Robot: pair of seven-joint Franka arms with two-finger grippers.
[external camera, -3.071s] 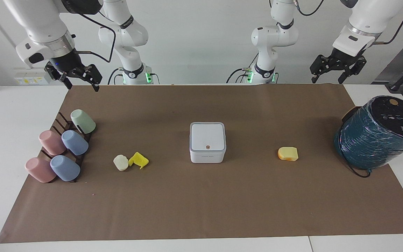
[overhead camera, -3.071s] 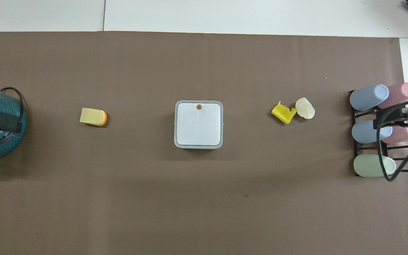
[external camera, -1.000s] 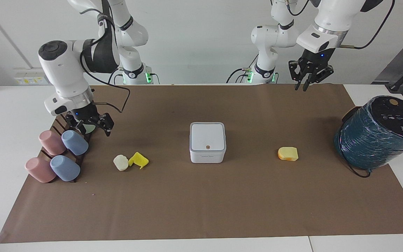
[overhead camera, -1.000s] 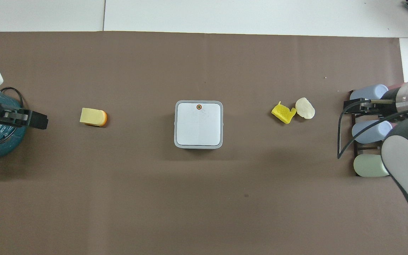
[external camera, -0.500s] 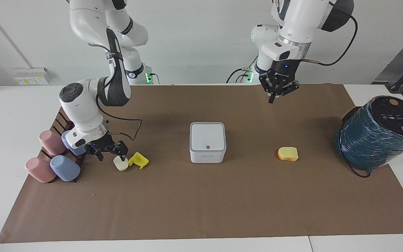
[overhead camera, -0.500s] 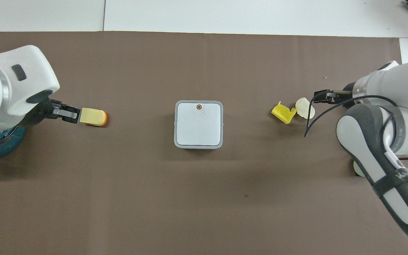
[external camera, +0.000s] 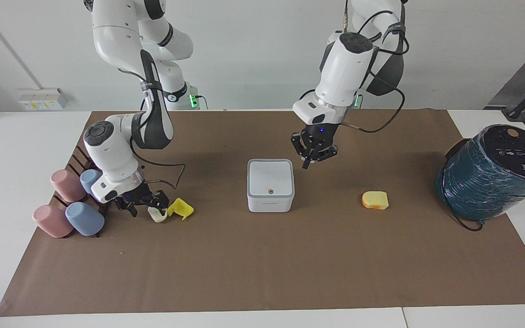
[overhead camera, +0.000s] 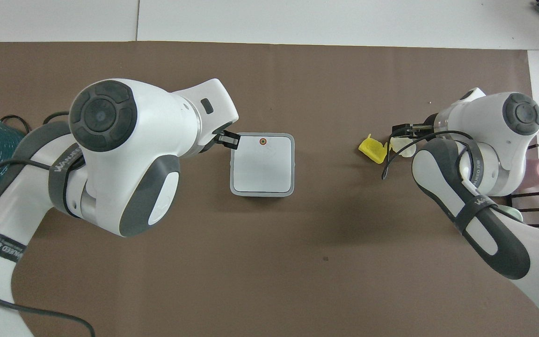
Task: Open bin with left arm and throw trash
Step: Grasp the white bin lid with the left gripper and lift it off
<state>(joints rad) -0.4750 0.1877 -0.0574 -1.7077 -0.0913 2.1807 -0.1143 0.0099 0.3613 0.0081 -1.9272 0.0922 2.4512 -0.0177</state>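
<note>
I have the left gripper, jaws together, hanging beside the closed bin at mid-table, ready to press its lid open, while the right gripper, jaws apart, straddles the cream lump.

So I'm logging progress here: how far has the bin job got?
Nothing is finished: the bin has its lid flat and shut, with no trash inside. In hand: the left pincer, shut and empty, hangs beside the bin's corner farther from the robots, while the open right pincer straddles the cream lump. Left: opening the lid and binning that lump, the yellow bent piece and the orange block.
</note>
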